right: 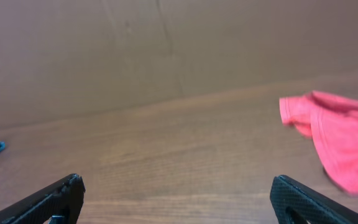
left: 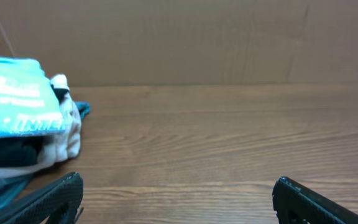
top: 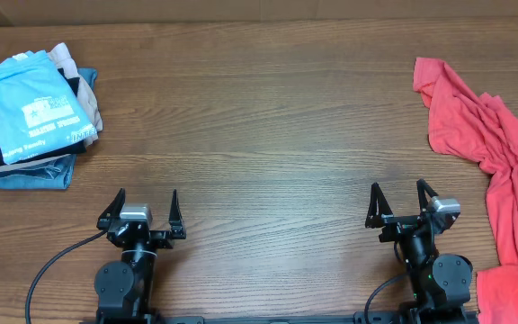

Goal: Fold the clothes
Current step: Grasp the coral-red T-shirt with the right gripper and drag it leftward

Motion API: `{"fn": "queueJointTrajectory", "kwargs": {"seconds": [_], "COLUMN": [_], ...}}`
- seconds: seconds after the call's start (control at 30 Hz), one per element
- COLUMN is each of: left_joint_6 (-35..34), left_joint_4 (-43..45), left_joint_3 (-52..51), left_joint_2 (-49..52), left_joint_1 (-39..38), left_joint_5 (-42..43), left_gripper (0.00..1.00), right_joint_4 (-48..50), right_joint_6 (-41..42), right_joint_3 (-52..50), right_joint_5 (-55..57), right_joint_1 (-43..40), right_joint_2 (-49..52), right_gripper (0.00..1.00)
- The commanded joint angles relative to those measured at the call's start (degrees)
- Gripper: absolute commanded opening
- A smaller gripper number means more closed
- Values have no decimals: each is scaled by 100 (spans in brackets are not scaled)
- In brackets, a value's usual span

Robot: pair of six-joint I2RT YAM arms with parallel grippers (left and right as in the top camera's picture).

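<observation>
Jaws wide, empty, apart from red T-shirt [top: 461, 112].

The crumpled red T-shirt [top: 479, 135] runs off the overhead view's right edge, neck and sleeves impossible to pick out in its folds, while the white print on the blue T-shirt [top: 34, 103] topping a stack of folded clothes [top: 25, 175], itself clipped at the left edge, is too small to read.

Smooth brown wood-grain table [top: 268, 108] with a faint sheen, soft matt red cloth T-shirt [top: 466, 126], stack of folded matt cloth garments [top: 34, 112].
</observation>
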Motion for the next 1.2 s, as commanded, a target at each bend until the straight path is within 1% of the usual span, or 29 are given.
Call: {"fn": "queueJointTrajectory", "kwargs": {"seconds": [0.0, 0.17, 0.33, 0.47, 0.57, 0.73, 0.83, 0.9, 0.97, 1.17], "left_joint_6": [-286, -284, -280, -219, -219, -221, -236, -245, -247, -247], "left_joint_4": [-269, -697, -1322, -2063, -2743, -3689, -3803, -3805, -3807, -3794], "left_joint_3": [658, 1622, 2693, 3552, 4183, 4994, 5130, 5130, 5130, 5130], "left_joint_2": [-24, 437, 1467, 2457, 3193, 4221, 4627, 4817, 4953, 5180], "left_joint_1": [-46, -46, -46, -46, -46, -46, -46, -46, -46, -48], "left_joint_5": [92, 90, 90, 94, 94, 90, 94, 94, 96, 133], "left_gripper": [100, 100, 100, 100, 100, 100, 100, 100, 100, 100], "right_joint_4": [-208, -780, -1373, -2006, -2505, -3123, -3025, -2680, -2481, -1943], "right_joint_6": [175, 175, 173, 153, 153, 155, 153, 160, 225, 330], "right_joint_3": [608, 1633, 2837, 3840, 4548, 5663, 6081, 6092, 6092, 6092], "right_joint_5": [212, 588, 944, 1145, 1178, 841, 874, 876, 874, 870], "right_joint_1": [-15, -15, -15, -17, -83, -476, -787, -1095, -1390, -2085], "right_joint_2": [31, 531, 1572, 2813, 3963, 5912, 6948, 7569, 8129, 9753], "right_gripper": [100, 100, 100, 100, 100, 100, 100, 100, 97, 99]}}
